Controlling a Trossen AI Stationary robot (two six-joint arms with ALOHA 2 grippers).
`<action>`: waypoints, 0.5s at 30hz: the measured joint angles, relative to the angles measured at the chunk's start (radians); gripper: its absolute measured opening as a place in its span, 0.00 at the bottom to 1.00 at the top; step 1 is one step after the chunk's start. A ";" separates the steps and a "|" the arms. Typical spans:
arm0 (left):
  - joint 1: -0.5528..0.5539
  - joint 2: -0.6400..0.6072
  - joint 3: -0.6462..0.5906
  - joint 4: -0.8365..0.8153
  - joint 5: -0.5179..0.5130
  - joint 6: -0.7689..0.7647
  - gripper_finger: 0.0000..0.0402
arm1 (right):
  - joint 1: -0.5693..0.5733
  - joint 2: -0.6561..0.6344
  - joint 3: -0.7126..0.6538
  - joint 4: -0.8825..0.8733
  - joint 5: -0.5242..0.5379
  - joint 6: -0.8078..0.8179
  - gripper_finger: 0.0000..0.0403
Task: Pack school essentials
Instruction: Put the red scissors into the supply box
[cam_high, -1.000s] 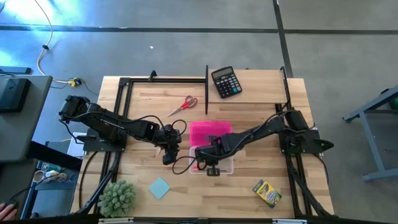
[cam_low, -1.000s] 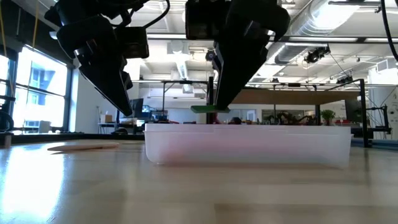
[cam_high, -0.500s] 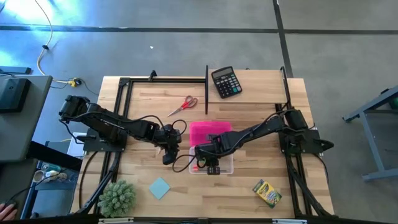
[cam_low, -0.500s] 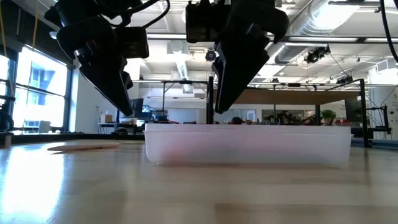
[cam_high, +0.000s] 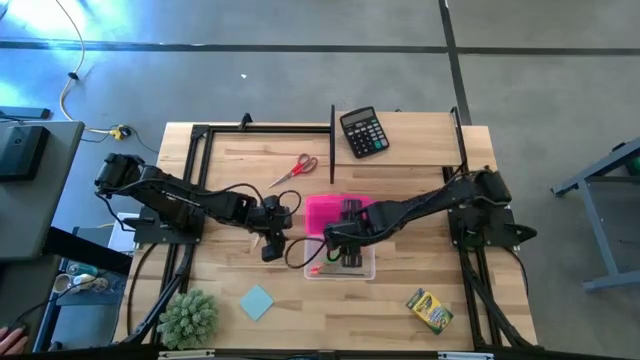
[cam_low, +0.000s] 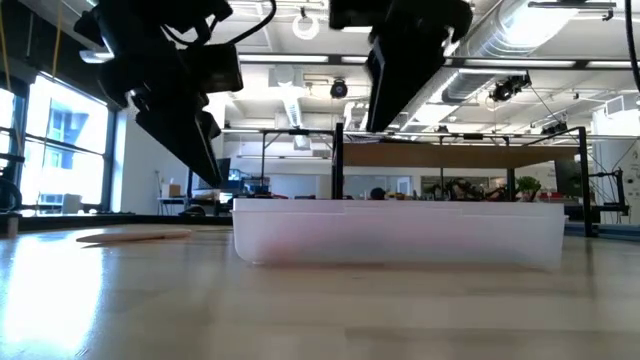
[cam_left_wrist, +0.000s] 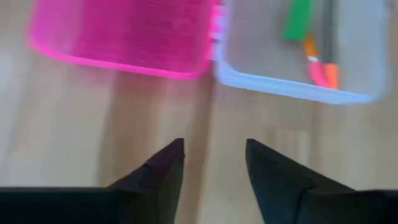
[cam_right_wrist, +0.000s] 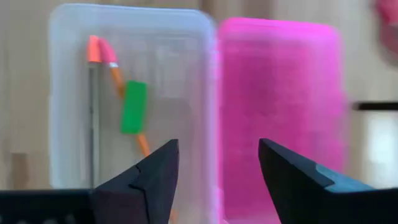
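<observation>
A clear box (cam_high: 345, 264) lies open on the table with its pink lid (cam_high: 337, 211) folded out flat toward the far edge. In the right wrist view a green eraser (cam_right_wrist: 134, 107) and an orange pencil (cam_right_wrist: 118, 81) lie on the box's floor. My right gripper (cam_right_wrist: 217, 149) hovers open above the seam between box and lid. My left gripper (cam_left_wrist: 213, 149) is open too, just left of the box over bare wood. Red-handled scissors (cam_high: 293, 170), a light blue notepad (cam_high: 256, 301) and a crayon box (cam_high: 429, 309) lie flat on the table. A pale wooden stick (cam_low: 130, 236) lies left of the box.
A black calculator (cam_high: 362, 131) sits near the far edge, and a fuzzy green plant (cam_high: 189, 318) stands at the near left corner. Black frame rails run along the table's left, right and far sides. Bare wood lies between the notepad and the crayon box.
My right gripper held the green eraser just above the clear box, then let it go. The eraser now lies on the box floor beside the pencil. The gripper has since risen and drawn back toward the far edge, over the seam with the pink lid.
</observation>
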 joint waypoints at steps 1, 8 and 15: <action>0.008 0.000 0.000 0.003 -0.019 0.004 0.44 | -0.001 -0.021 0.000 -0.011 0.016 0.002 0.52; 0.135 0.000 0.002 0.032 -0.093 0.037 0.59 | -0.003 -0.167 0.000 -0.059 0.157 -0.003 0.48; 0.312 0.000 0.088 0.030 -0.044 0.040 0.58 | -0.023 -0.294 0.000 -0.094 0.210 0.004 0.48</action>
